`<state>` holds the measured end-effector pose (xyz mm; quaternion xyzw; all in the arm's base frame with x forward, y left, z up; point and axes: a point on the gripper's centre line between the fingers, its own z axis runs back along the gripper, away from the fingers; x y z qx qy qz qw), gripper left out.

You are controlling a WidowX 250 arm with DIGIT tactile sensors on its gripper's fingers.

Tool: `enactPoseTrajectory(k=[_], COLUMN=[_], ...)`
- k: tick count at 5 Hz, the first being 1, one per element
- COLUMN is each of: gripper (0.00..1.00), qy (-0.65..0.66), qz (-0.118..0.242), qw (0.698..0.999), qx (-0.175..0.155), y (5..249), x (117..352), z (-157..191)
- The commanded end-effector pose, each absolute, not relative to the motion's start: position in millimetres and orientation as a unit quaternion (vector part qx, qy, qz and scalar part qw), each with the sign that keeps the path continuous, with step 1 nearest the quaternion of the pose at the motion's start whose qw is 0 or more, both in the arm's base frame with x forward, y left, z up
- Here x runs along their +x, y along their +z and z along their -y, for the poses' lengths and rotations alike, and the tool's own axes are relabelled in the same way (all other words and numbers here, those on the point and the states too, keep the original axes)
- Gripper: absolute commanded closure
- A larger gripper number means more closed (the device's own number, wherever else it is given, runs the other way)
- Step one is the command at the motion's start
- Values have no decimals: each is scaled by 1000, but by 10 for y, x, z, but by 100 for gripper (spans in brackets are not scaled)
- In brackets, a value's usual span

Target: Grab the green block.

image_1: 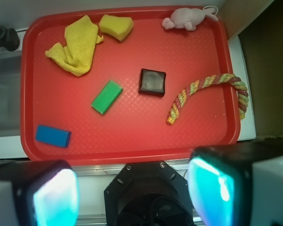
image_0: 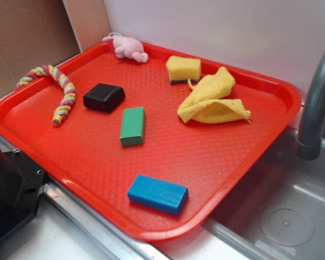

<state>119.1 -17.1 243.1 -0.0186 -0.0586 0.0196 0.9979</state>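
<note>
The green block (image_0: 132,125) lies flat near the middle of the red tray (image_0: 38,135), between the black block and the blue block. From the wrist view it shows as a small green brick (image_1: 106,96) lying at a slant, left of the black block. My gripper (image_1: 134,190) hangs high above the tray's near edge, over the robot's black base, far from the block. Its two cyan pads (image_1: 54,197) stand wide apart with nothing between them. The gripper does not show in the exterior view.
Also on the tray: a black block (image_0: 104,97), a blue block (image_0: 157,194), a yellow sponge (image_0: 183,69), a yellow cloth (image_0: 212,98), a pink toy mouse (image_0: 126,47) and a braided rope (image_0: 60,92). A grey faucet (image_0: 317,103) and sink stand at the right.
</note>
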Motion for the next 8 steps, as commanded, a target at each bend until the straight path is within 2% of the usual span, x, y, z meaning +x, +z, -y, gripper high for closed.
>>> enactPoseTrajectory(k=[1, 2, 3, 4, 5, 6, 7, 8], gripper=[0, 0, 0, 0, 0, 0, 0, 0], qy=[20, 124, 187, 253, 280, 304, 304, 297], qz=[59, 38, 38, 19, 12, 8, 9, -6], qw=[998, 991, 980, 965, 959, 952, 952, 955], qx=[-19, -24, -53, -64, -47, -28, -22, -8], y=[2431, 1958, 1624, 1305, 933, 721, 595, 364], x=[1191, 1440, 1681, 1883, 1979, 2059, 1916, 1917], z=[171, 258, 497, 658, 639, 456, 409, 425])
